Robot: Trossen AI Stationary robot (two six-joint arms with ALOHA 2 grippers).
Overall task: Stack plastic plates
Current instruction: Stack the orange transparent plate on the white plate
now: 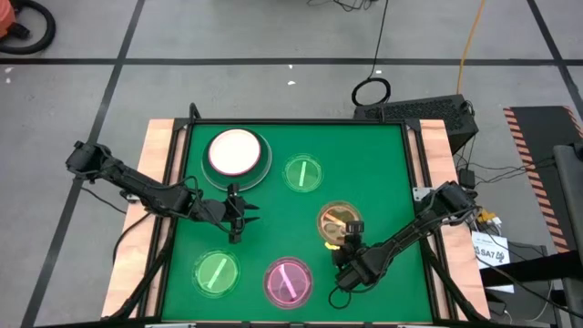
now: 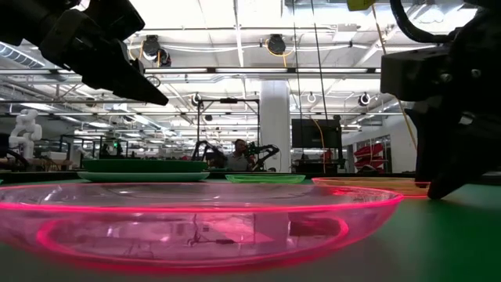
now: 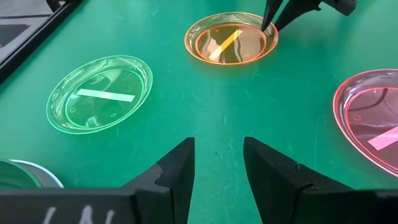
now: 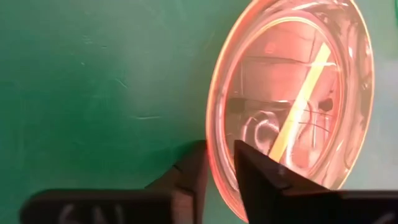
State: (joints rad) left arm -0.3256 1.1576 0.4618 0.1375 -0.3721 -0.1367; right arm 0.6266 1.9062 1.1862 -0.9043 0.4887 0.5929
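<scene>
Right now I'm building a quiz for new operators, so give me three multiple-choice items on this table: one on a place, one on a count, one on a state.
1. Where is the right gripper?
A. at the amber plate's rim
B. over the white plate
C. off the table

2. How many small see-through plates lie on the mat?
A. two
B. four
C. six

3. How do the left gripper's jaws stand?
A. clamped on a green plate
B. holding the pink plate
C. apart and empty

Answers:
1 A: the right wrist view shows its jaws straddling the edge of the amber plate.
2 B: green plate, second green plate, pink plate and the amber one.
3 C: the left gripper shows bare mat in its gap.
</scene>
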